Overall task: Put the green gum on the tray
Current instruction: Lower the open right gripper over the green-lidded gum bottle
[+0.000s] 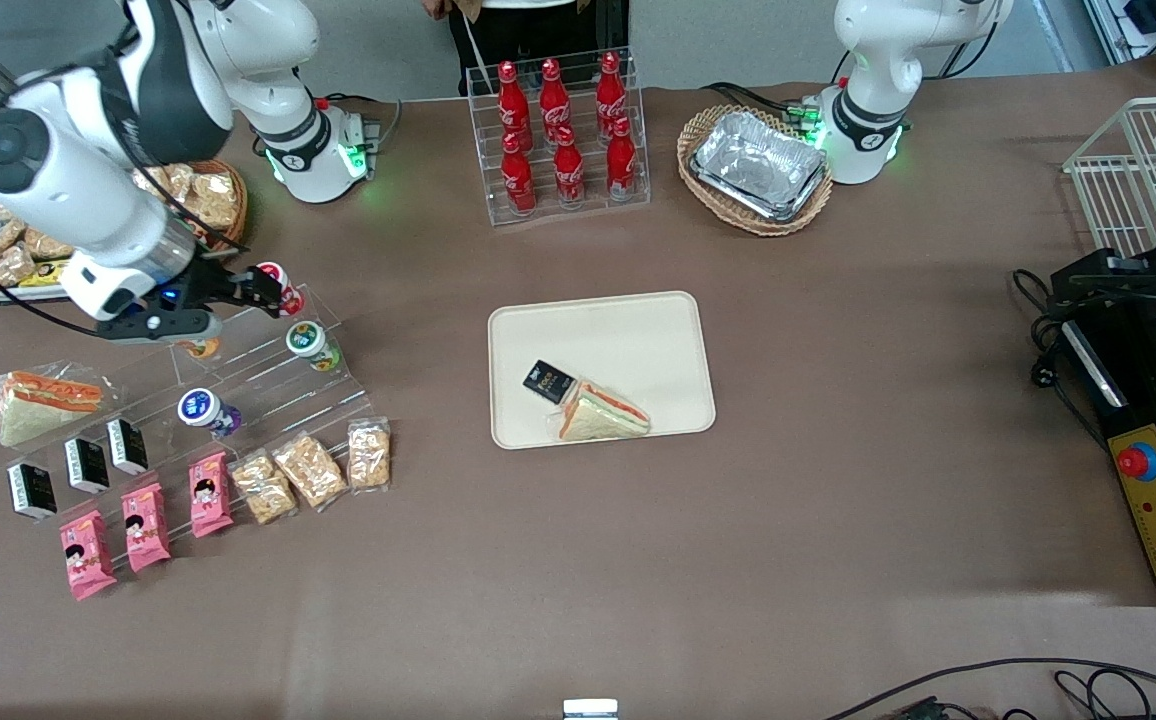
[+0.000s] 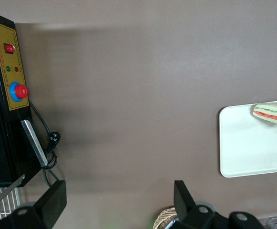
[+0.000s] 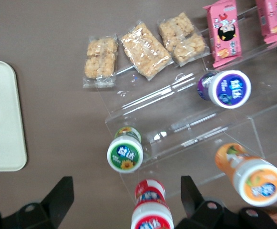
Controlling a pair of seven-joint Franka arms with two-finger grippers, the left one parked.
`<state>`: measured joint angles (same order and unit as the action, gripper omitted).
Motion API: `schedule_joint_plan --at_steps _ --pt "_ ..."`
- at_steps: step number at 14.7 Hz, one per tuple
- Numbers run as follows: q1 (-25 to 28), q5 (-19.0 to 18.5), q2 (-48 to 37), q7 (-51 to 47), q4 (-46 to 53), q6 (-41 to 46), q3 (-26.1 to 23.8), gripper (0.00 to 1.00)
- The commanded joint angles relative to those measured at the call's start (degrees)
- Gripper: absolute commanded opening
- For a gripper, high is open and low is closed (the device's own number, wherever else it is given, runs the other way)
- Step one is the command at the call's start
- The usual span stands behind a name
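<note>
The green gum point(image 1: 308, 340) is a small canister with a white-rimmed green lid, standing on a clear acrylic step rack point(image 1: 268, 385) at the rack's end nearest the tray. It also shows in the right wrist view point(image 3: 125, 153). The cream tray point(image 1: 638, 330) lies mid-table and holds a sandwich point(image 1: 603, 413) and a small black pack point(image 1: 548, 381); its corner shows in the right wrist view point(image 3: 0, 124). My gripper point(image 1: 256, 287) hangs open above the rack's top step, a little farther from the front camera than the green gum. In the wrist view the gripper point(image 3: 127, 193) is empty.
A red-lidded canister point(image 3: 150, 210) stands well below the open fingers, untouched. Blue point(image 3: 230, 89) and orange point(image 3: 252, 176) canisters sit on the rack. Cracker packs point(image 1: 313, 470), pink packs point(image 1: 143, 525) and black packs point(image 1: 88, 465) lie nearer the camera. A cola rack point(image 1: 563, 140) stands farther off.
</note>
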<state>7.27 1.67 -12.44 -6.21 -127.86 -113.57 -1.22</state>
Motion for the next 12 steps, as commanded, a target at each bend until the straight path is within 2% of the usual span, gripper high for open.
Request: schedule_joint_plan --at_steps 1,4,12 --pt "1.25 0.53 -0.75 0.76 -7.39 -9.1 0.34 1.0" --pt "1.69 0.53 0.31 0.67 -12.58 -16.31 0.25 1.0" --pt "3.71 0.53 5.93 0.67 -14.96 -22.83 0.34 1.0"
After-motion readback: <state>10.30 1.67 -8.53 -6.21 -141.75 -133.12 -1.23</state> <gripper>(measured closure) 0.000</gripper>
